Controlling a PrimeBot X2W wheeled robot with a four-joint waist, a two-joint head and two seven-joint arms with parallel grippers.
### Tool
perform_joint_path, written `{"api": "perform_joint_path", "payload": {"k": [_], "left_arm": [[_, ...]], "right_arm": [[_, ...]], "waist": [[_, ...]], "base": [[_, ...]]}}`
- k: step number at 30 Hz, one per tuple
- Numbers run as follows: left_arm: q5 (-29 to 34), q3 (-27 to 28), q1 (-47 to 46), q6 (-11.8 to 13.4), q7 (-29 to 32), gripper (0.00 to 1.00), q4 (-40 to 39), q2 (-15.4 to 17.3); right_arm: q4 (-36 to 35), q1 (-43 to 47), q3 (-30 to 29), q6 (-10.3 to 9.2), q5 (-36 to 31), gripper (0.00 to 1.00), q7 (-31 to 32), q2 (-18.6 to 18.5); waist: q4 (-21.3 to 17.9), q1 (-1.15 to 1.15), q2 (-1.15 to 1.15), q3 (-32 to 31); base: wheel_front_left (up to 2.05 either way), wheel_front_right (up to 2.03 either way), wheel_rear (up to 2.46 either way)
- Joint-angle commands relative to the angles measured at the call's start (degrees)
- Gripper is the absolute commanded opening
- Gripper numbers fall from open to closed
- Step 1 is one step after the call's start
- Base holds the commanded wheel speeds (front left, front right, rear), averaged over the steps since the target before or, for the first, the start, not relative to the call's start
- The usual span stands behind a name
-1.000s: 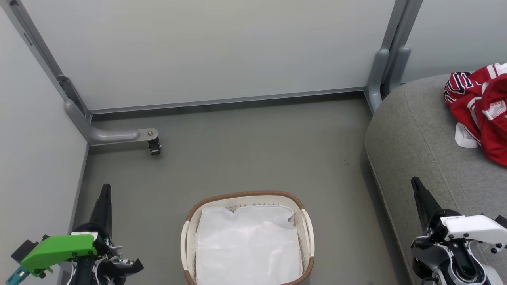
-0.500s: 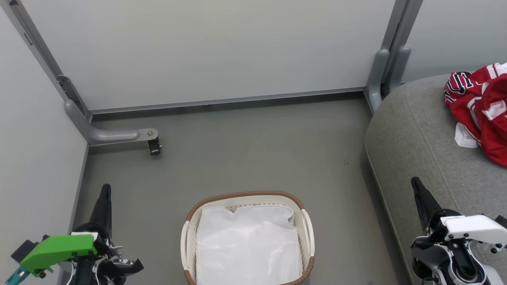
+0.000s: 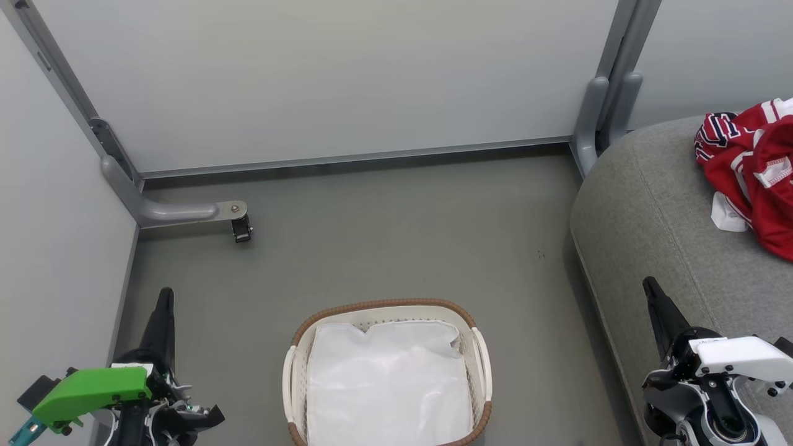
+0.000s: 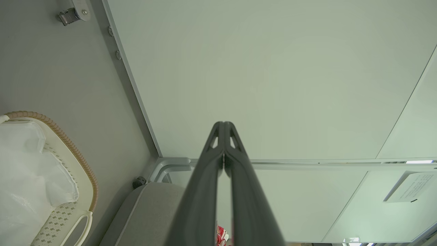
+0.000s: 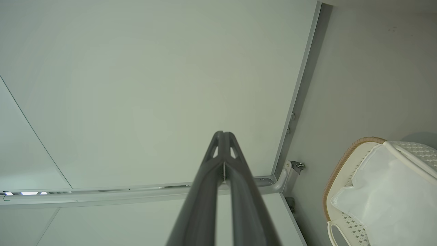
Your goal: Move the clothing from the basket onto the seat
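The clothing (image 3: 753, 167) lies heaped on the seat (image 3: 650, 204) — the basket (image 3: 384, 304), on the floor (image 3: 384, 248), holds a white liner (image 3: 387, 384). Left fingers (image 4: 201, 198) and right fingers (image 5: 201, 205) are pressed together — both grip nothing.

Nothing can be read: lettering on the clothing (image 3: 718, 133) and a wall notice (image 4: 408, 186) are too small.

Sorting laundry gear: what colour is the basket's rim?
Brown and woven, around the cream basket; the head view shows it best.
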Motion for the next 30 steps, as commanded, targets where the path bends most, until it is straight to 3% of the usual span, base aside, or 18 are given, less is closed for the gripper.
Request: {"api": "perform_joint_path", "payload": {"k": [1, 30], "left_arm": [[-0.25, 0.05, -0.56, -0.30, 0.17, 0.00, -0.14, 0.02], [-0.25, 0.04, -0.55, -0.30, 0.16, 0.00, -0.13, 0.02]], "right_arm": [[-0.24, 0.10, -0.12, -0.04, 0.22, 0.00, 0.18, -0.34], [-0.24, 0.10, -0.11, -0.04, 0.22, 0.00, 0.18, -0.34]], "waist": [[0.00, 0.00, 0.00, 0.00], [0.00, 0.00, 0.00, 0.00]], "base": [[0.00, 0.00, 0.00], [0.00, 0.00, 0.00]]}}
